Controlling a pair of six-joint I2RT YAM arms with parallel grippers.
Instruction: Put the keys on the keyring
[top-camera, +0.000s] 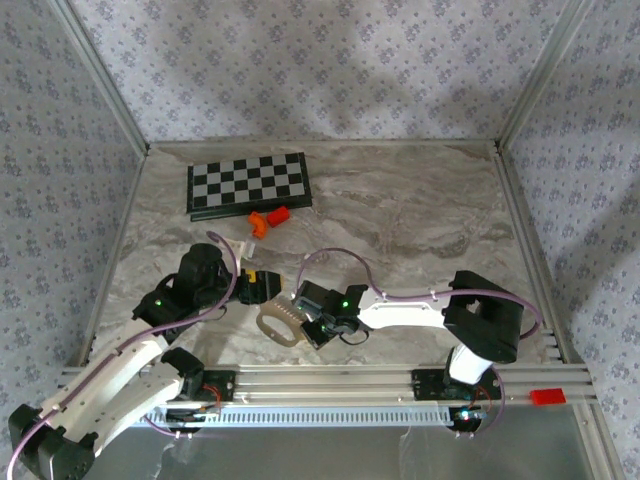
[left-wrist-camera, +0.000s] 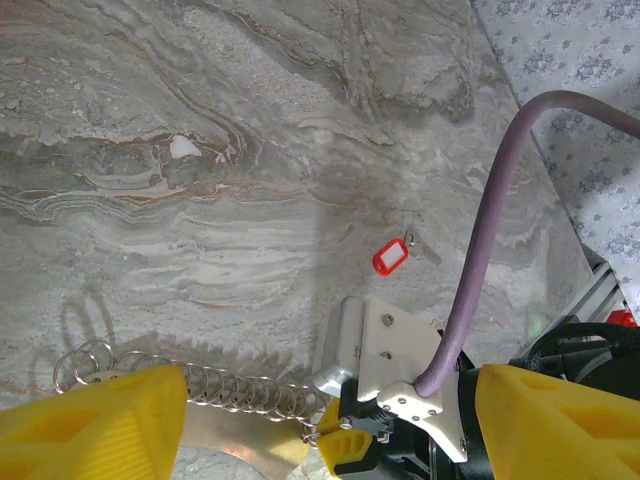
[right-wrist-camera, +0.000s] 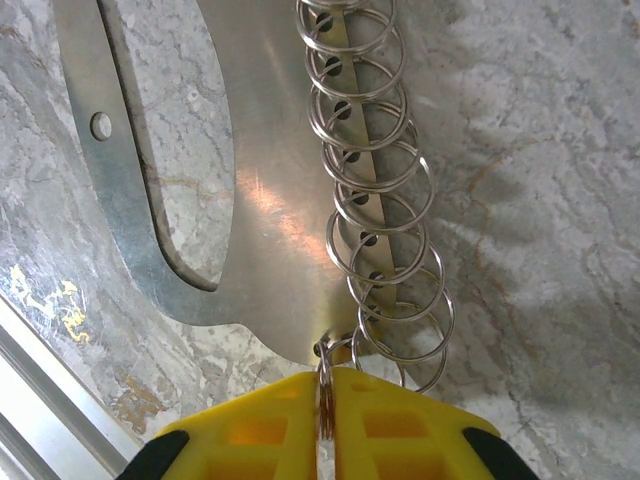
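Observation:
The keyring (left-wrist-camera: 390, 257), a small red tag with a thin wire loop, lies flat on the marble table beyond both grippers. A small shadow rests right beside it. My right gripper (right-wrist-camera: 325, 400) is shut on the last split ring (right-wrist-camera: 324, 372) at the corner of a shiny metal plate (right-wrist-camera: 270, 200). That plate carries a row of split rings (right-wrist-camera: 375, 180). My left gripper (left-wrist-camera: 330, 385) hangs open above the same plate (left-wrist-camera: 235, 445), its yellow fingers either side of the right gripper's head (left-wrist-camera: 400, 365). From above, both grippers (top-camera: 262, 290) (top-camera: 300, 320) meet at the plate (top-camera: 280, 325).
A folded chessboard (top-camera: 248, 183) lies at the back left with two orange blocks (top-camera: 270, 217) in front of it. A small white piece (top-camera: 256, 247) sits nearer. An aluminium rail (top-camera: 330, 385) runs along the near edge. A purple cable (left-wrist-camera: 480, 250) arcs over the right wrist.

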